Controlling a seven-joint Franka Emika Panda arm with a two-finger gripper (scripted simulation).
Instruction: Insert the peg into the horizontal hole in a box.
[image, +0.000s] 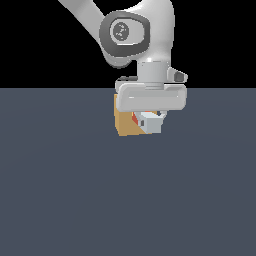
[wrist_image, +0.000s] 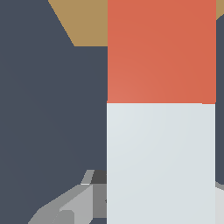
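On my screen the peg (wrist_image: 161, 131) fills most of the wrist view, a broad bar with its pale grey-white length nearest the camera and its orange-red end running on toward the tan box (wrist_image: 87, 22). In the exterior view I see the peg (image: 150, 121) end-on, a pale square face with a sliver of orange-red behind it, lying right against the front of the box (image: 125, 122). I cannot make out the hole from either camera, since the peg and the gripper body cover that part of the face, so I cannot tell whether the tip is inside it.

The gripper (image: 151, 117) hangs straight down over the peg, its wide pale body across the top of the box. Grey fingers (wrist_image: 70, 205) show low beside the pale section in the wrist view, and I read them as clamped on the peg, which sits clear of the floor (image: 60, 190).

Above, the arm (image: 130, 32) comes in from the exterior view's upper left, bends at a large rounded joint and drops vertically to the wrist.
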